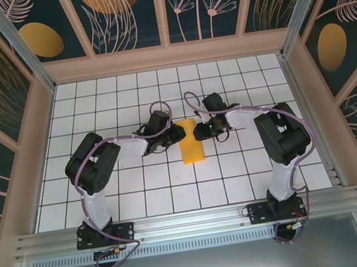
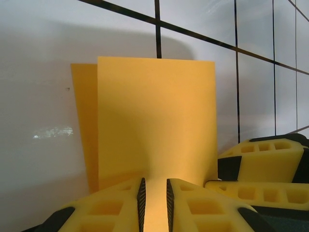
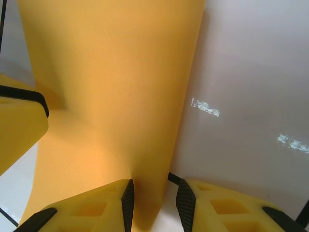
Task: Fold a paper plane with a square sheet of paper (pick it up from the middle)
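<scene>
The square sheet of paper point(image 1: 191, 143) is orange-yellow and lies folded into a narrow upright rectangle mid-table, not in the pointed shape of a paper plane. In the left wrist view two layers of the paper point(image 2: 154, 116) show, slightly offset, and it rises into my left gripper point(image 2: 154, 203), which is still closing on its near edge. My left gripper point(image 1: 173, 136) is at the strip's left side. My right gripper point(image 1: 206, 130) is at its right side. The paper point(image 3: 111, 96) runs between my right gripper's point(image 3: 153, 205) jaws, which stand open with bare table beside the right pad.
White gridded tabletop point(image 1: 139, 185) stretches all round, walled by a pale frame point(image 1: 168, 54). The right gripper's yellow fingers point(image 2: 263, 159) crowd the paper's right side in the left wrist view. A left finger point(image 3: 19, 121) shows in the right wrist view.
</scene>
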Tool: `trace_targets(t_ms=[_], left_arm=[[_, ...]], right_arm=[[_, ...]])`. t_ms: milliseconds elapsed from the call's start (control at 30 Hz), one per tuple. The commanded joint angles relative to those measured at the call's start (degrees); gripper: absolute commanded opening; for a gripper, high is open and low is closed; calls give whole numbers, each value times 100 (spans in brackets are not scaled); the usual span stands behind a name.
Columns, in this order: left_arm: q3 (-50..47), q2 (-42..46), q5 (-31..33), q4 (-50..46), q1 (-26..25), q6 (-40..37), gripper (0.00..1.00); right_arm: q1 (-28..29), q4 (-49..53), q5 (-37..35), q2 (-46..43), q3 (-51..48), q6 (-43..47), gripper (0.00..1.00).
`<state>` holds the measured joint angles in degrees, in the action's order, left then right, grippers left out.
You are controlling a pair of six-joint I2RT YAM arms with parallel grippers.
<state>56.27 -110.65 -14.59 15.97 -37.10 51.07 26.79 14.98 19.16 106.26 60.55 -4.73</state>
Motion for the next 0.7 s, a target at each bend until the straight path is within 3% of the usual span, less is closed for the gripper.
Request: trace_targets(t_ms=[0, 667], left_arm=[[-20, -118, -18, -105, -17, -33, 23], [-165, -226, 88, -228, -16, -77, 22]], right_arm=[[-17, 189, -523, 287, -8, 166, 36], [-24, 198, -578, 284, -4, 102, 38]])
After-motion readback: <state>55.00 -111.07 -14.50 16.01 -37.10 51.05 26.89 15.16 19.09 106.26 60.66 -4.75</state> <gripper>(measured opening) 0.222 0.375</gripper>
